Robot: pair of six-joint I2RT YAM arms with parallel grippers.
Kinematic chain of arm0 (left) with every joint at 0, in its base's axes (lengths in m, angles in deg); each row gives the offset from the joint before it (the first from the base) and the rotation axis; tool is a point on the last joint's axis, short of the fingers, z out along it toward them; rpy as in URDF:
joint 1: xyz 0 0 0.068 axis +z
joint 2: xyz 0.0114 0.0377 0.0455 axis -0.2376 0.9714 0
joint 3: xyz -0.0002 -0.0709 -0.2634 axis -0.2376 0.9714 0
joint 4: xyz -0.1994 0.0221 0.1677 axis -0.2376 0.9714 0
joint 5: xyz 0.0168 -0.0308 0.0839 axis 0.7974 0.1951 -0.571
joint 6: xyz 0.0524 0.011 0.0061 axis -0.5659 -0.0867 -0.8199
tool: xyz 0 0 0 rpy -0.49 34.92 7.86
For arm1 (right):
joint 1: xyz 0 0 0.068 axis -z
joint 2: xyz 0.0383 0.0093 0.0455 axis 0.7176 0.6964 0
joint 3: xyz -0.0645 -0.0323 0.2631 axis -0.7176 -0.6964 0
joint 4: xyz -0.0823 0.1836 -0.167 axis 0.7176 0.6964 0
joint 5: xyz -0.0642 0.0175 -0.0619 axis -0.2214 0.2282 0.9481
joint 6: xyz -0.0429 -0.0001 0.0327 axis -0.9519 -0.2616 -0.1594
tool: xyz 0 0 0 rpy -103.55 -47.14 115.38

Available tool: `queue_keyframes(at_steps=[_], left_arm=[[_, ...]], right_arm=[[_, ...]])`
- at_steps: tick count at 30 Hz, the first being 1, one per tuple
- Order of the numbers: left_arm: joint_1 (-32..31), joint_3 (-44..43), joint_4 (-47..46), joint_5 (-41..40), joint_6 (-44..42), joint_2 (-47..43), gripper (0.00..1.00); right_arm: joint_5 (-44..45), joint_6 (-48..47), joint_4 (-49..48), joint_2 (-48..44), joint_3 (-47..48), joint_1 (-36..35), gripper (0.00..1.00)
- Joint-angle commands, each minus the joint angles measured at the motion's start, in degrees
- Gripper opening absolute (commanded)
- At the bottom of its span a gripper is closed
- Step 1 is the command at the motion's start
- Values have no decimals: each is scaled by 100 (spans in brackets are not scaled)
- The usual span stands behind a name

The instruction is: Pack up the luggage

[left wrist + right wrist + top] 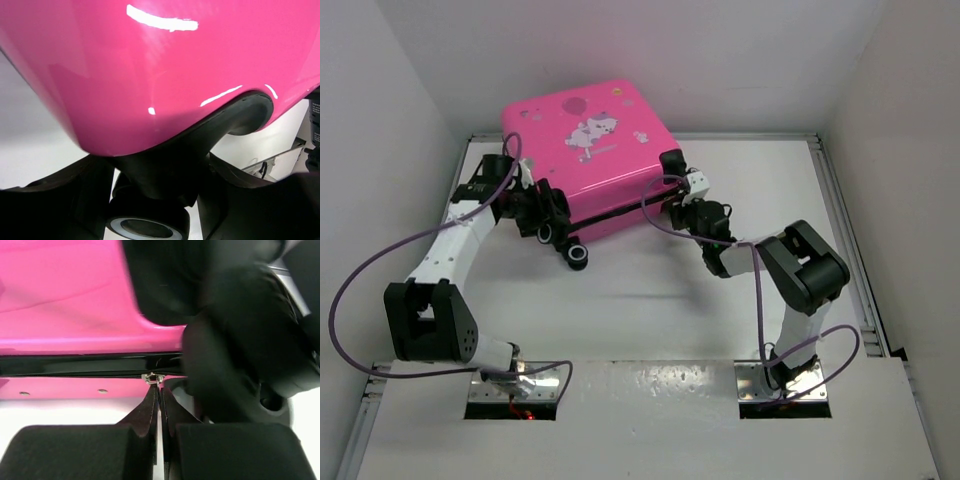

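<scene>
The luggage (590, 150) is a bright pink hard-shell case with a white cartoon print. It lies closed at the back of the table. My left gripper (550, 218) is at its front left corner. In the left wrist view the pink shell (150, 65) fills the top, and the left gripper (160, 200) has its jaws closed against the black wheel mount (165, 170), above a wheel (145, 227). My right gripper (672, 198) is at the front right corner. In the right wrist view the right gripper (160, 395) is shut on the metal zipper pull (152, 377) on the black zipper line.
White walls box the table in at the back and on both sides. A metal rail (840, 220) runs along the right edge. A black corner wheel (240, 355) looms right beside my right fingers. Purple cables (380, 260) loop off both arms.
</scene>
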Motion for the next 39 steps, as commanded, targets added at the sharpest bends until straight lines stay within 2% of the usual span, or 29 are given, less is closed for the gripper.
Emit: queue_keyframes(at_steps=[1,7,12,15,20,30,35,39], left_arm=[[804,-241,-332,-1290,232,268,0],[1411,-680,-481,-1335,-146,768,0],[1491,-1172,-534,-1088,-725,1419,0],[1430,-1314,-534,-1289,-1059,1673,0],[1377,-1507,-482,-1825,-1359,1894,0],[1078,-1744,-674,-2001,-1816,2070,0],[797,-1446,-982,-2002,-2045,1816,0],[604,-1200,-1228,-1888,-2308,1517,0]], right_arm=[[547,-120,-353,-371,-175,425,0],[495,-101,-283,-433,-298,864,0],[389,-93,-256,-257,-36,1119,0],[222,-171,-318,-11,158,1251,0],[-60,-295,-335,577,1035,1480,0],[-77,-348,-256,2185,3260,1498,0],[89,-365,-107,3143,4761,1428,0],[125,-418,-10,3583,5300,1331,0]])
